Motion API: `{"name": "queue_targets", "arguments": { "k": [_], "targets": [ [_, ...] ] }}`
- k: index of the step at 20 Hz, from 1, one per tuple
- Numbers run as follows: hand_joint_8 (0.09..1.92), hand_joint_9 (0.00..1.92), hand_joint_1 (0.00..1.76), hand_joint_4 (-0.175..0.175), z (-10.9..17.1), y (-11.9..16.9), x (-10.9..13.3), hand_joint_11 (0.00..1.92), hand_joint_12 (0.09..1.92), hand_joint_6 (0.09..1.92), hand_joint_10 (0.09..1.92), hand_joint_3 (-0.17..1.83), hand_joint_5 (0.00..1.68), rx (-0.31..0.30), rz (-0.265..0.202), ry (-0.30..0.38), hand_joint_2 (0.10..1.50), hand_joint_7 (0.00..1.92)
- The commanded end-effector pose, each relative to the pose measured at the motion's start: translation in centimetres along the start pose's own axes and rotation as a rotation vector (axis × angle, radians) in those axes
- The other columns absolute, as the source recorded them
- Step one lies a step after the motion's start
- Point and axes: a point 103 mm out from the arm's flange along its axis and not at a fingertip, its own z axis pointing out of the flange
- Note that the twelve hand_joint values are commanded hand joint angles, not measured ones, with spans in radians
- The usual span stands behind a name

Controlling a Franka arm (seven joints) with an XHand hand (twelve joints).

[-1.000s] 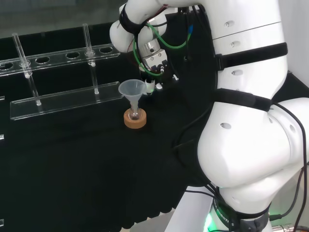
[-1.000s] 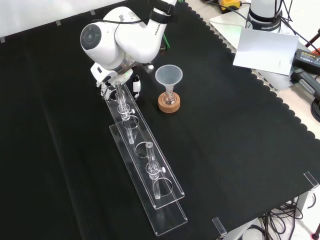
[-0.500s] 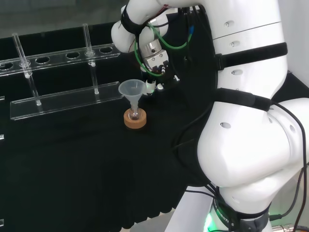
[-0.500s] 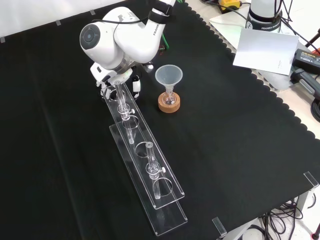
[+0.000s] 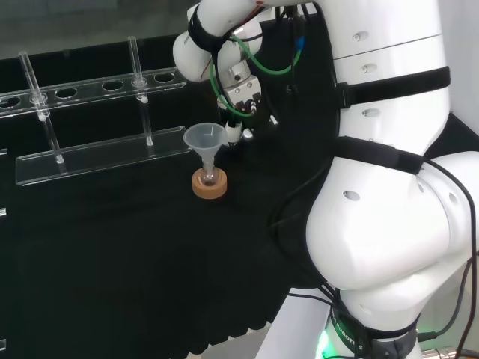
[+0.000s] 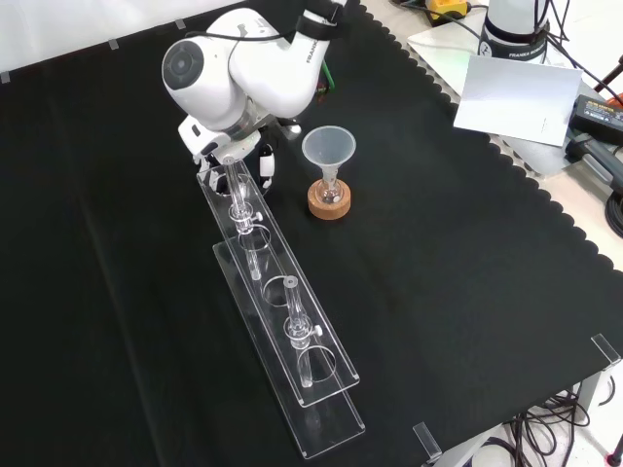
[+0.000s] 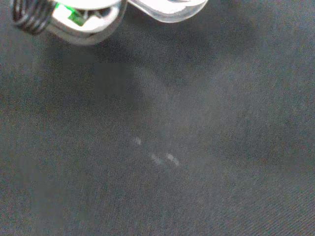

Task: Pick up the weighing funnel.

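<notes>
Arm link (image 6: 243,73) shifted right (front) | robot hand (image 6: 264,167): can't tell | weighing funnel (image 7: 157,147): faint clear blur

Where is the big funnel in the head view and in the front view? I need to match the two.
Head view: the funnel stands left of centre, its stem in a small flask on a cork ring, just right of the clear rack.
Front view: the funnel stands in the upper middle on the cork ring, right of the clear rack's far end.
Shared landmark: the clear rack, long and set with upright tubes.
</notes>
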Motion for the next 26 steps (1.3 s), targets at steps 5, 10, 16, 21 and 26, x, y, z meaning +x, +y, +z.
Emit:
{"name": "queue_targets", "arguments": {
  "k": [5, 10, 16, 21, 26],
  "targets": [
    [0.62, 1.07, 1.11, 0.175, -2.7, -1.9, -1.8, 0.87, 1.04, 0.69, 0.33, 0.54, 1.24, -0.003, 0.028, -0.012, 0.73, 0.72],
    [0.61, 1.06, 1.11, 0.175, -4.2, -3.8, -3.6, 0.86, 1.03, 0.69, 0.32, 0.54, 1.23, 0.002, 0.057, -0.053, 0.73, 0.70],
    [0.61, 1.05, 1.11, 0.175, -6.2, -6.6, -5.2, 0.86, 1.03, 0.70, 0.31, 0.53, 1.23, 0.010, 0.098, -0.088, 0.74, 0.69],
    [0.62, 1.04, 1.11, 0.175, -8.4, -9.3, -6.1, 0.86, 1.03, 0.70, 0.30, 0.53, 1.23, -0.004, 0.131, -0.105, 0.74, 0.68],
    [0.62, 1.04, 1.11, 0.175, -10.5, -11.6, -6.5, 0.85, 1.03, 0.70, 0.30, 0.53, 1.23, -0.031, 0.155, -0.099, 0.74, 0.67]
  ]
}}
